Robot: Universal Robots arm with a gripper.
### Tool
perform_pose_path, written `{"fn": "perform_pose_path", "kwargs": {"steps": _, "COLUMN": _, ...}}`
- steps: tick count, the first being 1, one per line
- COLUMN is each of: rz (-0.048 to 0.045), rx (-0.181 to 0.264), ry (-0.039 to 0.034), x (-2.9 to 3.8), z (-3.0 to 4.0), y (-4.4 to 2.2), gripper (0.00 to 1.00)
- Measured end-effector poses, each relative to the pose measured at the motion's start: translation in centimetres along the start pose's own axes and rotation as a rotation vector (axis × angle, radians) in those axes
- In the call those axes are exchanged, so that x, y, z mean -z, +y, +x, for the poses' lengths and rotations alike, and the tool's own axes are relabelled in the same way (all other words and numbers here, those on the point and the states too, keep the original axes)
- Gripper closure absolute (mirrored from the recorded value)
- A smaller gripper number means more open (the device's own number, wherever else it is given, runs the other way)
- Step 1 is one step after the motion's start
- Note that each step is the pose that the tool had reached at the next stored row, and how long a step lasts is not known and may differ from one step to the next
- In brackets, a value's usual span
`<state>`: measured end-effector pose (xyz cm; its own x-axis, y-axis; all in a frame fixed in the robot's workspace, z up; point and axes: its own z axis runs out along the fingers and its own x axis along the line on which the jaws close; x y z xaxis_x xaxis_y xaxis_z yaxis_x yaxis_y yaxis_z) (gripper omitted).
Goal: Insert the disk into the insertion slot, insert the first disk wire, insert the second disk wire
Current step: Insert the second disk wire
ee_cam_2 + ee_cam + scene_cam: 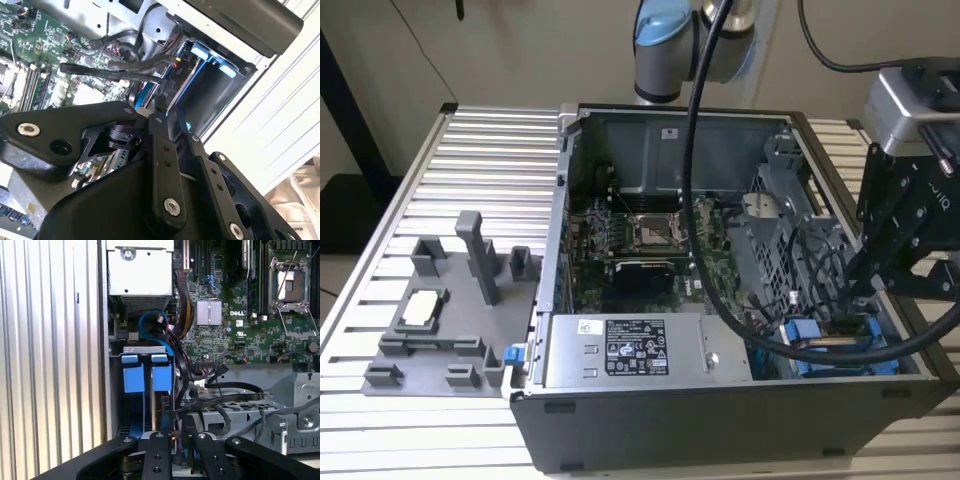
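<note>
1. A grey moulded fixture block (450,320) is seen on the slatted metal table (440,170) at the exterior view's left, right beside the open grey computer case (720,420).
2. A silver power-supply box with a black-and-white label (635,350) is set along the case's near wall, beside the green motherboard (650,240).
3. The flat disk in its bright blue plastic carrier (147,390) is seated in the grey metal insertion slot (220,95), tight against the case wall.
4. Black cables (225,395) are draped across the slot's inner edge, crowding the approach.
5. The black gripper (177,432) is lowered at the disk's end; its narrow-set fingers (159,452) appear to pinch a black wire connector (167,85).
</note>
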<state>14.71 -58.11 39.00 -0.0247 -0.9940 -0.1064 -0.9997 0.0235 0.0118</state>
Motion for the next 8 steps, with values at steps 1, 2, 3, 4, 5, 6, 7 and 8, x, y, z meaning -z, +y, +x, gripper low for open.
{"fn": "perform_pose_path", "kwargs": {"steps": 1, "rz": 0.0, "rx": 0.0, "ry": 0.0, "x": 0.31, "z": -0.04, "y": 0.0, "gripper": 0.76}}
{"fn": "perform_pose_path", "kwargs": {"steps": 2, "rz": 0.0, "rx": 0.0, "ry": 0.0, "x": 0.36, "z": -0.04, "y": 0.0, "gripper": 0.76}}
{"fn": "perform_pose_path", "kwargs": {"steps": 3, "rz": 0.0, "rx": 0.0, "ry": -0.0002, "x": 0.36, "z": -0.04, "y": 0.0, "gripper": 0.76}}
{"fn": "perform_pose_path", "kwargs": {"steps": 4, "rz": 0.0, "rx": 0.0, "ry": -0.0003, "x": 0.36, "z": -0.04, "y": 0.0, "gripper": 0.76}}
{"fn": "perform_pose_path", "kwargs": {"steps": 5, "rz": 0.0, "rx": 0.0, "ry": -0.0002, "x": 0.37, "z": -0.04, "y": 0.01, "gripper": 0.76}}
{"fn": "perform_pose_path", "kwargs": {"steps": 6, "rz": 0.0, "rx": 0.0, "ry": -0.0002, "x": 0.38, "z": -0.04, "y": 0.0, "gripper": 0.76}}
{"fn": "perform_pose_path", "kwargs": {"steps": 7, "rz": 0.0, "rx": 0.0, "ry": -0.0001, "x": 0.39, "z": -0.04, "y": 0.01, "gripper": 0.76}}
{"fn": "perform_pose_path", "kwargs": {"steps": 8, "rz": 0.0, "rx": 0.0, "ry": -0.0002, "x": 0.39, "z": -0.04, "y": 0.01, "gripper": 0.76}}
